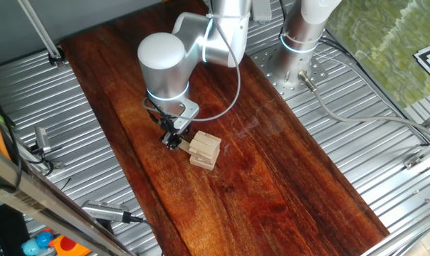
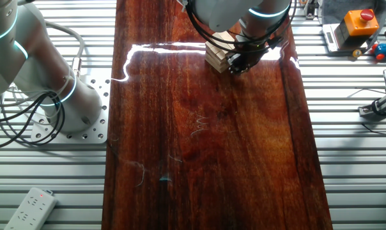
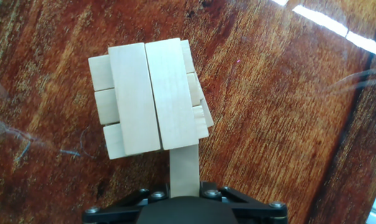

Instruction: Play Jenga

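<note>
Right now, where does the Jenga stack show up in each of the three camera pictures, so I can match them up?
One fixed view: the Jenga stack sits just left of centre, right beside the gripper.
The other fixed view: top centre, partly hidden by the arm, gripper at its right.
Hand view: upper middle, one block poking out toward the gripper.
Shared landmark: the dark wooden board under the stack.

Bright, even overhead light falling across all views. Glare streaking white over table (image 2: pixel 199 128) near far edge in other fixed view, repeating at hand view's top right corner. Soft shadow lying beside Jenga (image 3: pixel 150 96). Hand view staying sharp on blocks; dark mount at bottom edge blurring.
</note>
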You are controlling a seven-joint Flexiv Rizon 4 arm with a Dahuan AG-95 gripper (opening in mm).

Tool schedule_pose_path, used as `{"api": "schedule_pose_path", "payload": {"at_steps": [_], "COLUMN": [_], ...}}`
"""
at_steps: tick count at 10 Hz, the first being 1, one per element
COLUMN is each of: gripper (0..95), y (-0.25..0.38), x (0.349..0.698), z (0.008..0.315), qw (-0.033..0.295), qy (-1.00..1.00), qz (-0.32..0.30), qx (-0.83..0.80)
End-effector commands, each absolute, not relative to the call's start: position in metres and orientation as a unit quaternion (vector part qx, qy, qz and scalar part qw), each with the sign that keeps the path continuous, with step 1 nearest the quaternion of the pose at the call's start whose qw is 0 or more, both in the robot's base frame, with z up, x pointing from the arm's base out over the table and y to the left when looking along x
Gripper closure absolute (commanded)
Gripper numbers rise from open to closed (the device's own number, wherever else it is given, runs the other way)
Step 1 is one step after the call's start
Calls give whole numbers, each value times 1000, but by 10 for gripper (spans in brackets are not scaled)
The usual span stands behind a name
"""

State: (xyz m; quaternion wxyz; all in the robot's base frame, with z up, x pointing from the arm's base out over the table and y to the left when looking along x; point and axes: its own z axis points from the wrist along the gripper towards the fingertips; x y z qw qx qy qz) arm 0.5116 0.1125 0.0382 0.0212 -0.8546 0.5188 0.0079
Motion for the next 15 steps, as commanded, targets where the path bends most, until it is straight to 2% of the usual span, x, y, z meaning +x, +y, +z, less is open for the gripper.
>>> {"api": "schedule_pose_path", "payload": {"at_steps": [1, 15], "gripper": [950, 950], "y": [112, 104], "x": [512, 513], "z": [37, 37], "qw": [22, 22], "qy": [518, 510], "qz": [8, 8], "qx": [-855, -860]}}
